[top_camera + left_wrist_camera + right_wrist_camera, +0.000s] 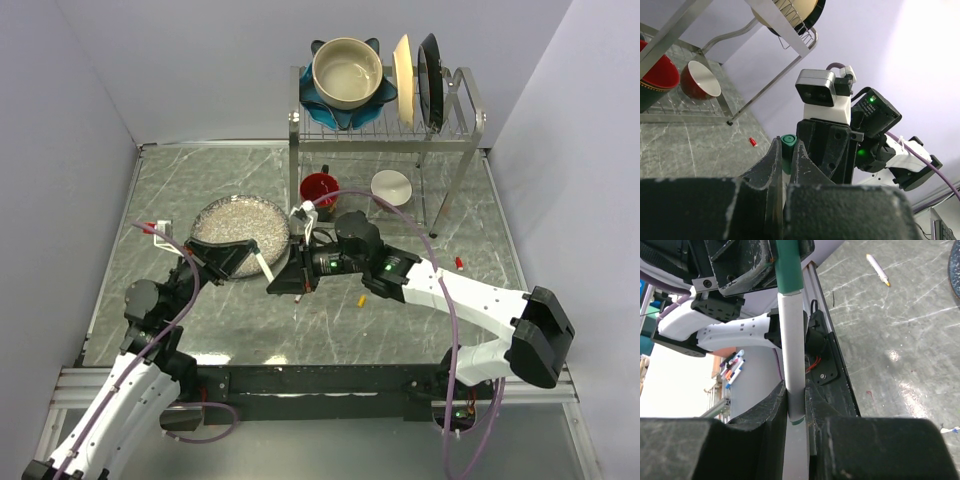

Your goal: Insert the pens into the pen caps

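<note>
I have the pen (266, 268) held between the two arms, just in front of the glass dish (240, 222). From above, its long axis runs diagonally, far-left to near-right. The left gripper (245, 252) has the far-left end and the right gripper (287, 282) the near-right end.

The left wrist view adds what the top view hides. The left fingers are pressed onto the green cap (787, 141), seen end-on. The right wrist view shows the right fingers pinching the white barrel, with that cap on the far end, its rim against the barrel.

That view also picks up a yellowish-tipped pen (878, 270) lying loose on the table (400, 330). The left wrist view catches a red cap (753, 142) on it.
</note>
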`<action>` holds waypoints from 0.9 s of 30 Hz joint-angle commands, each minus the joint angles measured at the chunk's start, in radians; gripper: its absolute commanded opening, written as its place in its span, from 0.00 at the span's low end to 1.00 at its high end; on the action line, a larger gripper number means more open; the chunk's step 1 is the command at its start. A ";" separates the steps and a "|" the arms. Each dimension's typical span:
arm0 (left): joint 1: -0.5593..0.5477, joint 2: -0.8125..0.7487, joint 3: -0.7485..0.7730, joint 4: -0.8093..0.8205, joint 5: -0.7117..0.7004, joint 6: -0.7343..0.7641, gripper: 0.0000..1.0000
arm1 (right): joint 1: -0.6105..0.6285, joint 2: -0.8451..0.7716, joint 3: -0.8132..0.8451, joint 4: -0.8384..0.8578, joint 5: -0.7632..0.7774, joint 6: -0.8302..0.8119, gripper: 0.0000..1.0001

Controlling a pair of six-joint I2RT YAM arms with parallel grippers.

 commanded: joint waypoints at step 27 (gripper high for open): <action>-0.139 0.041 -0.049 -0.079 0.656 -0.047 0.01 | -0.251 0.082 0.280 0.695 0.119 0.217 0.00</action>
